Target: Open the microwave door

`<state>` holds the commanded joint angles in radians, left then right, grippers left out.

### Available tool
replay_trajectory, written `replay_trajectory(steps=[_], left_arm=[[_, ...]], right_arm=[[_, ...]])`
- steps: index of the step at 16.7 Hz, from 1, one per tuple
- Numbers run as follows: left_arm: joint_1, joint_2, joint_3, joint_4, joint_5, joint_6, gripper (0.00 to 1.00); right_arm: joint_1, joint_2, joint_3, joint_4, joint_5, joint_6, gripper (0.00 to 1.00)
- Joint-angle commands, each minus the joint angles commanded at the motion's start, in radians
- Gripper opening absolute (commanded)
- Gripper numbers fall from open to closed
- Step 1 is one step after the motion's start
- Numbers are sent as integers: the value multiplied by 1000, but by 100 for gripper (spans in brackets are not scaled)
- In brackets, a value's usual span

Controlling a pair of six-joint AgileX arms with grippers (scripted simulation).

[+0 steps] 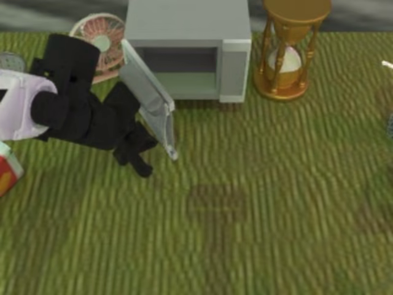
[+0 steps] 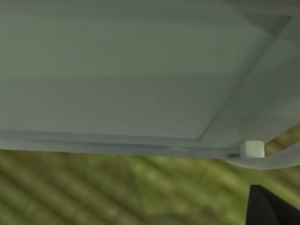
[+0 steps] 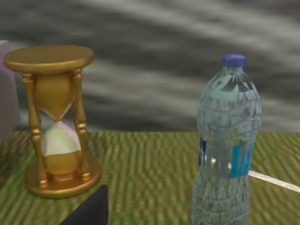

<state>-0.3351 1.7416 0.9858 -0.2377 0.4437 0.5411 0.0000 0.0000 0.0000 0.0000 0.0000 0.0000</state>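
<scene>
A green woven-looking mat covers the bench (image 1: 258, 215), with a mottled dark grey backdrop behind it. The microwave (image 1: 188, 24) stands at the far edge, left of centre, its door (image 1: 147, 98) swung out toward the front. The left pincer (image 1: 140, 155) sits just beside the door's free edge; whether it grips cannot be told. A fan (image 1: 101, 34) stands left of the microwave, an hourglass (image 1: 287, 52) right. The right wrist view shows a bottle (image 3: 227, 150).
</scene>
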Motion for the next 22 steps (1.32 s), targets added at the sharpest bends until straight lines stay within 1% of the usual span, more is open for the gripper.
replay_trajectory(steps=[11, 12, 22], left_arm=[[0, 0, 0, 0, 0, 0, 98], [0, 0, 0, 0, 0, 0, 100], [-1, -17, -6, -12, -5, -5, 100]], right_arm=[[0, 0, 0, 0, 0, 0, 100], [0, 0, 0, 0, 0, 0, 100], [0, 0, 0, 0, 0, 0, 100]])
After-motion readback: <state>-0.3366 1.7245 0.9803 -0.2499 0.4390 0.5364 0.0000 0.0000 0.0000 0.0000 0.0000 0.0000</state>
